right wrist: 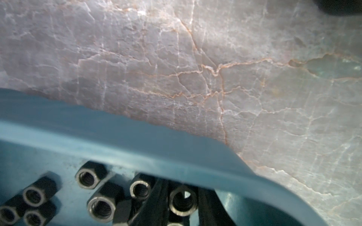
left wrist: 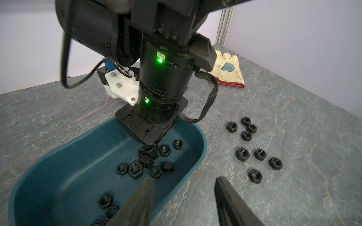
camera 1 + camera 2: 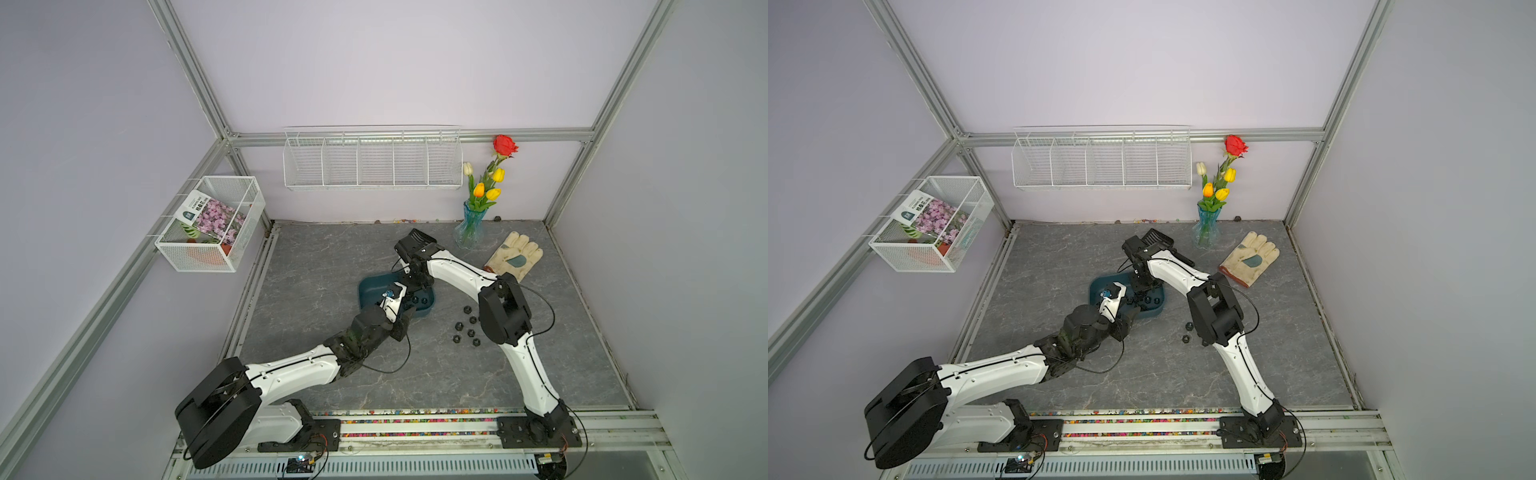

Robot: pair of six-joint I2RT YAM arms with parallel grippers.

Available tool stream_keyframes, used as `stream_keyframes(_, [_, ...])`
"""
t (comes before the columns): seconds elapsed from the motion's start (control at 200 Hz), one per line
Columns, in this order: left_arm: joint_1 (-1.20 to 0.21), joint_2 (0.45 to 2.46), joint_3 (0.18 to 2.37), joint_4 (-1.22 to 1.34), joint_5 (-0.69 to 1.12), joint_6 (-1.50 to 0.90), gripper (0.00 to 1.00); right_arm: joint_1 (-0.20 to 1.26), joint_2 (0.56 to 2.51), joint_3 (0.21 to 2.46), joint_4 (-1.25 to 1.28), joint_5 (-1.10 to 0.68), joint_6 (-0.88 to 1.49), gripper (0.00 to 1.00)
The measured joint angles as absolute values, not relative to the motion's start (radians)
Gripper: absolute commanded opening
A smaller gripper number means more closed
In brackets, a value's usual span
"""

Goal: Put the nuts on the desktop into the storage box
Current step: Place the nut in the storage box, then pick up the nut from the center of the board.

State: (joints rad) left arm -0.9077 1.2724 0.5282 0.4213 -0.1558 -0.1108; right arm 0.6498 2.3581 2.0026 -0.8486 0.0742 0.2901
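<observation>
Right tool (image 1: 181, 193) straddles one nut (image 1: 182, 203); top views hide it.

The pink flower-print paper packet (image 3: 210, 218) in the white wire-mesh basket (image 3: 195, 261) bears printing too small to read.

Even, soft light fills both top views, shadows faint — the right wrist view looks washed-out over the desk (image 1: 195, 68), its nuts (image 1: 101, 208) and storage box (image 1: 137, 140) still distinct.

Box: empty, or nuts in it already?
Partly filled: the box holds about a dozen nuts on its floor in the left wrist view; eight more lie outside on the desktop.
</observation>
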Motion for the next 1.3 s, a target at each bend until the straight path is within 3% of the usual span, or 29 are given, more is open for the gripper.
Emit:
stream_keyframes(0.64, [-0.908,1.252,0.562,0.347,-0.129,-0.088,0.55,0.65,2.313,1.987,-0.859,0.086,0.289,0.44])
stream_keyframes(0.979, [-0.957,1.223,0.677,0.246,-0.113,-0.036,0.55,0.65,1.866,1.746,-0.837,0.187,0.299,0.45])
stream_keyframes(1.299, [-1.034,1.316,0.797,0.128,-0.125,-0.06,0.55,0.65,1.425,1.2,-0.824,0.282,0.393,0.45])
